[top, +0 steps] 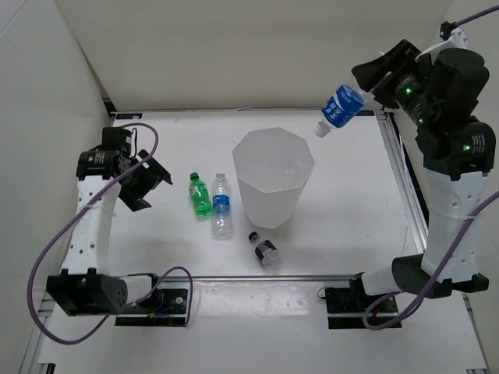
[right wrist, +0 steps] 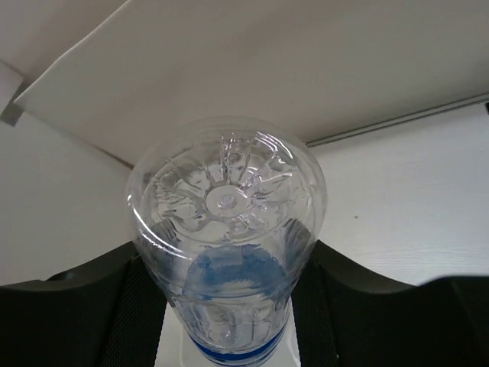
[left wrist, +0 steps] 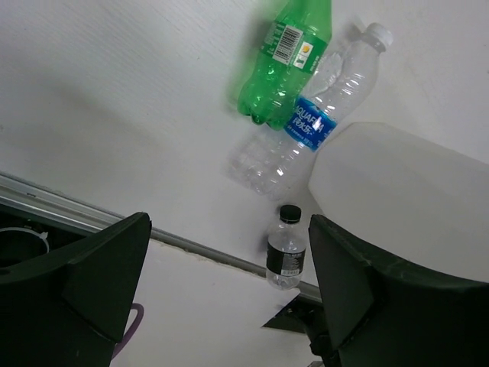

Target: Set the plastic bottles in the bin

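Your right gripper [top: 368, 87]: jaws clamped on clear blue-label bottle [top: 341, 107], which is held high in air, cap end tilted down, near far-right rim of bin [top: 269, 195]. Your left gripper [top: 148, 184]: jaws apart, nothing between them, hovering left of green bottle [top: 199, 195]. Green bottle lies on table [top: 351, 210] side by side with second blue-label bottle [top: 222, 207], both left of bin. Short dark-capped bottle [top: 264, 248] lies near bin's base, on near side.
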You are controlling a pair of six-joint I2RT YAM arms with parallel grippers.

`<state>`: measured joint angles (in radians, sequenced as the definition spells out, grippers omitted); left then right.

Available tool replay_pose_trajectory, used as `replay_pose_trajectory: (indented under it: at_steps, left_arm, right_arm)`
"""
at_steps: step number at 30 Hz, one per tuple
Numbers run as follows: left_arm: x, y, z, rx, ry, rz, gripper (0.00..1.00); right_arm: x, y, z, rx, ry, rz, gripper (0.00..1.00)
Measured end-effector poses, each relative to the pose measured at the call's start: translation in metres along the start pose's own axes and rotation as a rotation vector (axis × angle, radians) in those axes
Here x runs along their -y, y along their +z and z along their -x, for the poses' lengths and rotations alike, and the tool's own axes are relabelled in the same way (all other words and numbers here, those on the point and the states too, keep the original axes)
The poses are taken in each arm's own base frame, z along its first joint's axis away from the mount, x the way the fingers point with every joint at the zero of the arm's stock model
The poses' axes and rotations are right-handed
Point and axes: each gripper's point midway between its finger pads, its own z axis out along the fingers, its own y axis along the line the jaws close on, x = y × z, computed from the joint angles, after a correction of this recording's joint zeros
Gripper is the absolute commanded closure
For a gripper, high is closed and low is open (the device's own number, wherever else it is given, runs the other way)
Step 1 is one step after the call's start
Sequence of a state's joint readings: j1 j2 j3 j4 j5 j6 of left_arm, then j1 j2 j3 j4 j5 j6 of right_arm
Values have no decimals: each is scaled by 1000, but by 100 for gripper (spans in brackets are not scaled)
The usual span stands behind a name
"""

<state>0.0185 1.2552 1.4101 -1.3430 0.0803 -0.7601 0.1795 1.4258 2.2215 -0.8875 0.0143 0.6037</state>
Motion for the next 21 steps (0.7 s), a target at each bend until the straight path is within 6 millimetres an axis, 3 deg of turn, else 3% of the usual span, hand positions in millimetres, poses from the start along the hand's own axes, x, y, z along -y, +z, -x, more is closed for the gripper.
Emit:
replay_pose_trajectory:
  at_steps: [1,4,5,6,10,13,16,21]
  left_arm:
    - [-1,-3,-1,12,-4,-11,5]
    - [0,-17,-5,75,-16,-82,4]
    - [1,-20,-6,90,-18,-101,2]
    - [3,-21,-5,104,-18,-117,2]
    - [15,-11,-4,95,-3,-162,2]
    - [24,15,-13,11,1,-168,2]
    - [31,42,-27,-80,16,-154,1]
    - [61,79,-36,-155,117,-149,1]
  right_arm:
    - [-13,-4,2,7,-6,34,57]
    - [-36,9,-25,-64,-24,79,38]
    - [-42,18,-41,-107,-32,86,10]
    - [-44,30,-60,-160,-41,85,0]
    - [-20,71,-149,-425,-86,-21,0]
    - [6,72,-182,-537,-95,-111,0]
    - [12,56,-174,-537,-79,-118,0]
    - [-4,16,-136,-465,-39,-10,0]
